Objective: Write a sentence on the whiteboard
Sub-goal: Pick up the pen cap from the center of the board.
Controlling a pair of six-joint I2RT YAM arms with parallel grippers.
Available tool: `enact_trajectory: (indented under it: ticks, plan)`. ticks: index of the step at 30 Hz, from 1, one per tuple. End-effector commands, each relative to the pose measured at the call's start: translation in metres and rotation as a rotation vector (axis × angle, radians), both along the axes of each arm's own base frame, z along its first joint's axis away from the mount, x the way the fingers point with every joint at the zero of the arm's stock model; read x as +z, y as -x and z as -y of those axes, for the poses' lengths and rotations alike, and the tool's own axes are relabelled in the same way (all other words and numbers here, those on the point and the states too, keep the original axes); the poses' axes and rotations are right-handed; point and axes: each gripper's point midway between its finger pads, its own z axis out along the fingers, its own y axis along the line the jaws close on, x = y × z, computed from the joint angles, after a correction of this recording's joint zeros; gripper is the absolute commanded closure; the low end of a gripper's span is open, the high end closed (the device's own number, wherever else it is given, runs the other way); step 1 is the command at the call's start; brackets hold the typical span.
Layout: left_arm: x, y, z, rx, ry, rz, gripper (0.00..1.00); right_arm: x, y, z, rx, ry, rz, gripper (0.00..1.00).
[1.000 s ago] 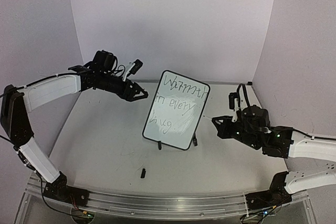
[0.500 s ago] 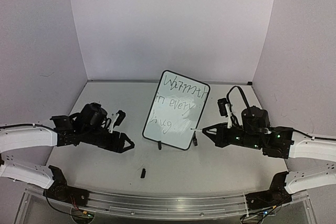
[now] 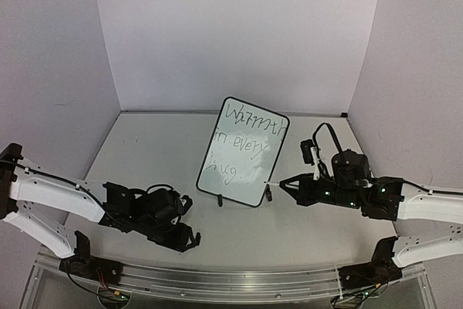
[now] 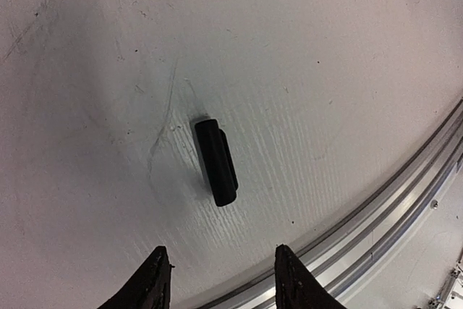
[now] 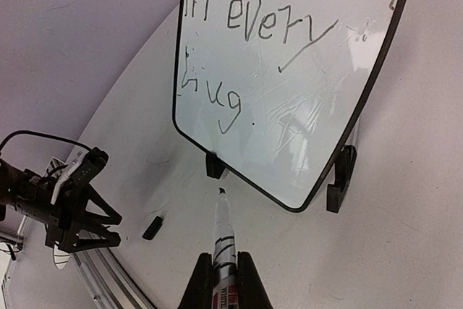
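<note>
The whiteboard (image 3: 253, 179) stands tilted on two black feet at mid-table, and its lower part fills the right wrist view (image 5: 318, 106). The sentence (image 3: 246, 142) reads "Warmth in every hug" in three lines; only "in every hug" (image 5: 253, 27) shows in the wrist view. My right gripper (image 3: 298, 186) (image 5: 224, 260) is shut on a white marker (image 5: 221, 226). The marker's bare tip is just off the board's lower edge, not touching it. My left gripper (image 3: 188, 240) (image 4: 221, 269) is open, low over a small black cap (image 4: 215, 162) lying on the table.
An aluminium rail (image 3: 231, 280) runs along the near table edge, close behind the cap in the left wrist view (image 4: 405, 200). Purple walls close in the back and sides. The cap (image 5: 152, 227) and my left gripper (image 5: 79, 208) also show in the right wrist view.
My left arm has swung from beside the board's upper left down to the front of the table, over the cap. My right gripper has carried the marker left, close to the board's lower right corner.
</note>
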Motion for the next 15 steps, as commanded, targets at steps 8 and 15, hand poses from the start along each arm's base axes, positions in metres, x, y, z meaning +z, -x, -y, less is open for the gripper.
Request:
enact_trajectory:
  ticks: [8, 15]
  plan:
    - [0.0, -0.009, 0.03, 0.043, 0.017, 0.02, 0.6, -0.001, -0.001, 0.006, -0.042, -0.016, -0.004, 1.0]
    - [-0.007, -0.012, 0.041, 0.019, -0.012, 0.024, 0.66, -0.002, -0.002, 0.004, -0.036, -0.009, -0.004, 1.0]
